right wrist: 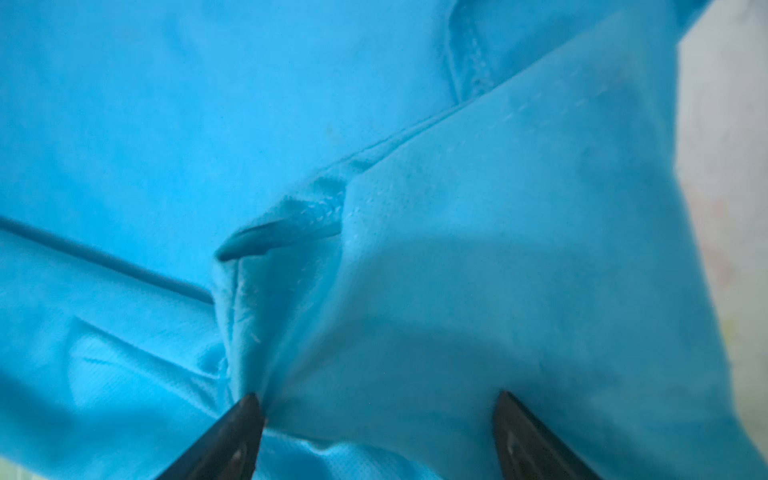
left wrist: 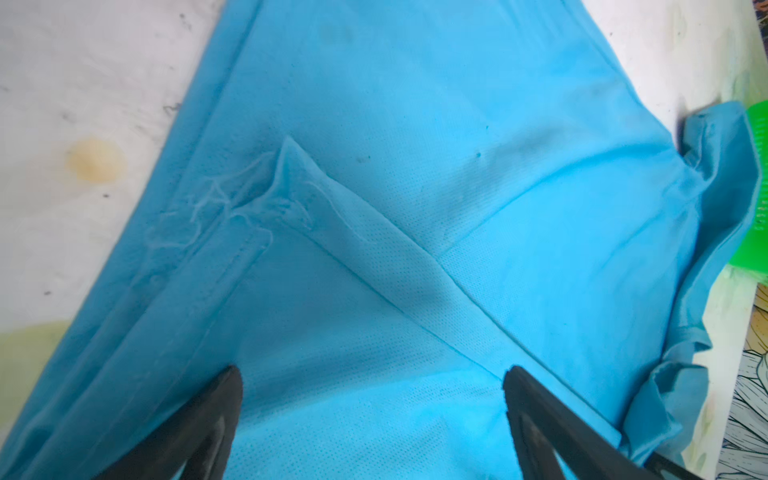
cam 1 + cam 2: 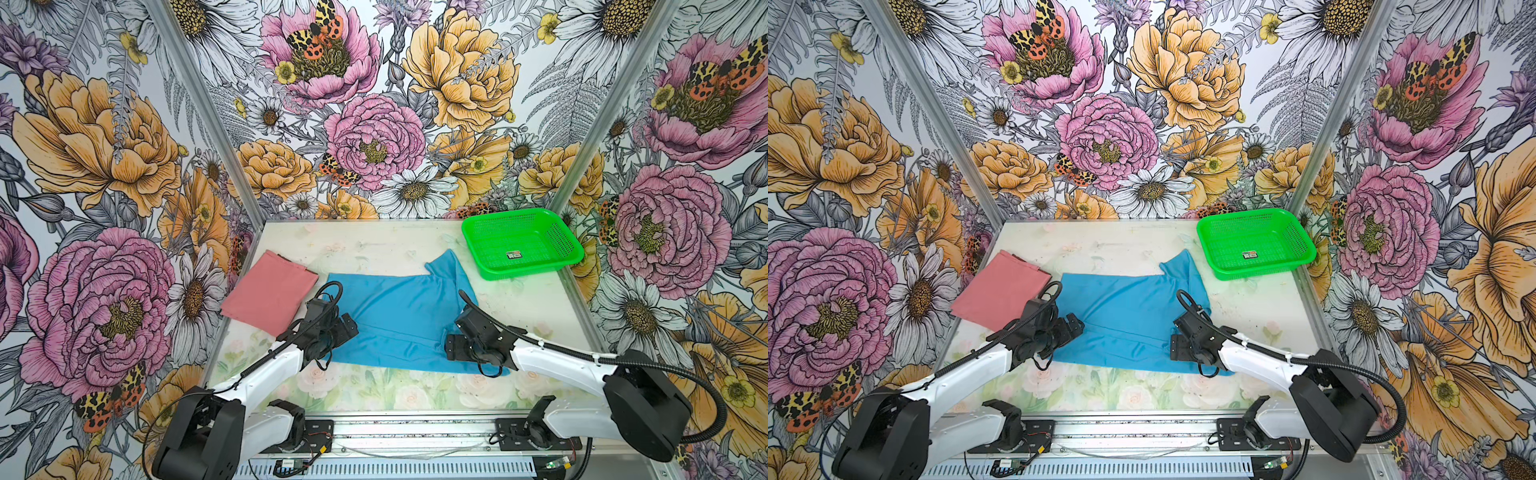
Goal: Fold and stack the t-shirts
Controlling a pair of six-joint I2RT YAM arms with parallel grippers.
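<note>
- The left fingers [image 2: 208, 424] are spread wide with nothing between them. They sit low over the near left part of the blue t-shirt [image 3: 399, 316], above a diagonal fold line in the mesh fabric.
- The right fingers [image 1: 237, 440] are also spread wide and have nothing clamped. One tip rests against a bunched pucker of blue cloth where a stitched seam gathers. Whether the other tip touches the cloth cannot be told.
- In both top views the two arms reach in from the near edge. The left fingers [image 3: 1073, 326] are at the shirt's left side and the right fingers [image 3: 1177, 347] are at its near right corner.
- The blue t-shirt [image 3: 1125, 316] lies mostly flat on the middle of the table [image 3: 374, 249]. One sleeve points towards the far right.
- That sleeve ends just beside a green mesh basket [image 3: 519, 272], which stands in the table's far right corner with a small label inside.
- The pink t-shirt [image 3: 270, 291] lies folded into a neat rectangle on the left of the table, just beside the blue one and not stacked with it.
</note>
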